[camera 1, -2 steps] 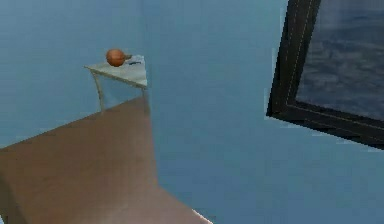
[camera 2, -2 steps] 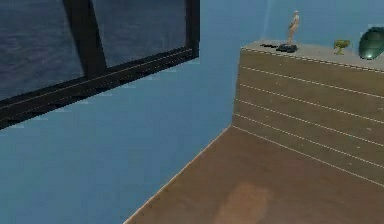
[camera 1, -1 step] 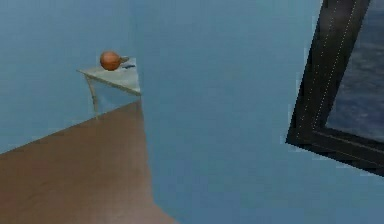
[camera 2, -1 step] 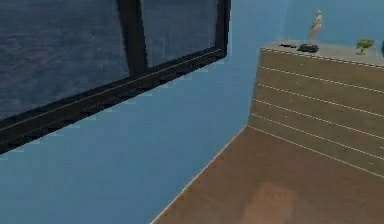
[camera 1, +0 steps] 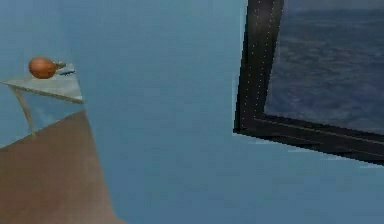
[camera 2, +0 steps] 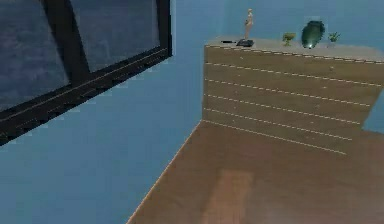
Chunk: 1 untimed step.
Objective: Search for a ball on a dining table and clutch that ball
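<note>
Forward view | orange ball-like thing [camera 1: 41, 67] sits on pale worktop [camera 1: 62, 93] corner, well left of dark window frame [camera 1: 260, 60] | tool state: cannot tell

A round thing [camera 1: 41, 67] sits on a ledge [camera 1: 60, 92] left of the window [camera 1: 320, 70]; perhaps ornaments [camera 2: 313, 35] top the dresser [camera 2: 290, 95].

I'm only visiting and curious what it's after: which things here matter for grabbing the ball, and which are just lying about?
For the job:
- orange round thing, possibly the ball
- pale tabletop it rests on

Just lying about:
- window
- chest of drawers
- figurine on top of it
- green round ornament beside that
</note>
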Tool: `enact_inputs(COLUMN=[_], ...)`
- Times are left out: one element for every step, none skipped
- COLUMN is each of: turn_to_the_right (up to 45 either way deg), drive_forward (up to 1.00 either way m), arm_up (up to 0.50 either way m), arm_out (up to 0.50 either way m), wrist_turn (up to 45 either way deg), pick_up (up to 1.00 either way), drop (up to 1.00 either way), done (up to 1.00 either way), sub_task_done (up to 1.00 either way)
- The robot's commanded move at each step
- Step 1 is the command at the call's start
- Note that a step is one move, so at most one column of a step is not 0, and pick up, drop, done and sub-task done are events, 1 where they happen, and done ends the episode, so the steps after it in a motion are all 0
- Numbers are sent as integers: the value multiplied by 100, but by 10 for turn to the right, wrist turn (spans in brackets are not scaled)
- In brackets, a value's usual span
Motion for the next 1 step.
enact_inputs(turn_to_the_right=[0], drive_forward=[45], arm_up=[0], arm_out=[0], wrist_turn=[0], pick_up=[0], drop=[0], done=[0], sub_task_done=[0])
